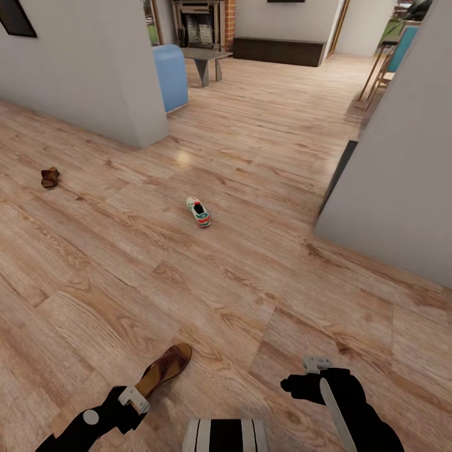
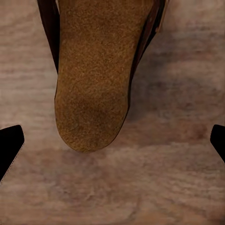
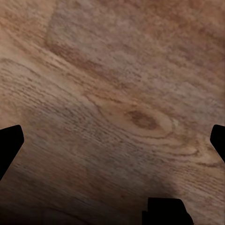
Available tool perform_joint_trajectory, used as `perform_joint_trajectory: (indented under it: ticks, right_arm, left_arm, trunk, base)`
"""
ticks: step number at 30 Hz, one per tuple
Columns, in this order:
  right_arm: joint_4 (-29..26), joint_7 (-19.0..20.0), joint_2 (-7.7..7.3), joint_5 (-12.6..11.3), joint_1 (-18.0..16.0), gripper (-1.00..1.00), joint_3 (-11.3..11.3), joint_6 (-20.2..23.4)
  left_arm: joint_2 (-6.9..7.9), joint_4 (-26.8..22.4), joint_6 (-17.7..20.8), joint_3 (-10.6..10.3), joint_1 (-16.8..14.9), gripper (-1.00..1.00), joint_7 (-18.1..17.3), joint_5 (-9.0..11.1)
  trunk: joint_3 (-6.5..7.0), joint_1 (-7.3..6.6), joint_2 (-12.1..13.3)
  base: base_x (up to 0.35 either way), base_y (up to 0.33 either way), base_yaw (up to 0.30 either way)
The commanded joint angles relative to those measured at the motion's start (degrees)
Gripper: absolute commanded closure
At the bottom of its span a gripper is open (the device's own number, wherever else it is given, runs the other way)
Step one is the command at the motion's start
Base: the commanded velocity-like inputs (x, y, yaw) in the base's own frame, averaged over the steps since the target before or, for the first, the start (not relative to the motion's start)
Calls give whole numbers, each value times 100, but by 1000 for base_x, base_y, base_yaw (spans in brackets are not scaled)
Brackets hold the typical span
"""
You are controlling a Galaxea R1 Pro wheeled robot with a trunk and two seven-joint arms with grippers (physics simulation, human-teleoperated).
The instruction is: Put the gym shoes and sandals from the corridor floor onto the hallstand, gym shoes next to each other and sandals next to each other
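the robot stands on the wood floor of the corridor with both arms low in front of it. its left gripper hangs at about seven o'clock in the head view, right by the heel end of a brown sandal that lies flat on the planks, its toe aimed toward one o'clock. in the left wrist view the sandal's tan insole sits between the two dark fingertips, which stand wide apart and touch nothing, so that hand is open and empty. the right gripper hovers at about five o'clock over bare floor; its fingertips are spread at the edges of its wrist view with only wood grain between them, so it is open and empty too. farther off, one white sneaker with green and red trim lies alone near the middle of the floor at roughly twelve o'clock, and the second sandal sits well away at ten o'clock, near the grey wall. by my reading nothing is on the rack: three shoes lie on the floor, and the near sandal looks like the first pick.
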Motion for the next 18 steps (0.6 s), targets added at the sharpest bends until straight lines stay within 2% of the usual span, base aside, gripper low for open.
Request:
perform_joint_trajectory:
  ticks: [1, 18]
  right_arm:
    - [-5, 5, 0, -8, -2, -100, -1, 24]
    - [-5, 5, 0, -8, -2, -100, -1, 26]
  left_arm:
    - [4, -42, 11, -11, 0, -100, -8, -49]
    - [-5, -98, 7, -11, 0, -100, -4, -49]
  trunk:
    - [-4, -1, -2]
    - [-4, -1, -2]
  base:
    - [0, 0, 0]
    - [58, 54, 0]
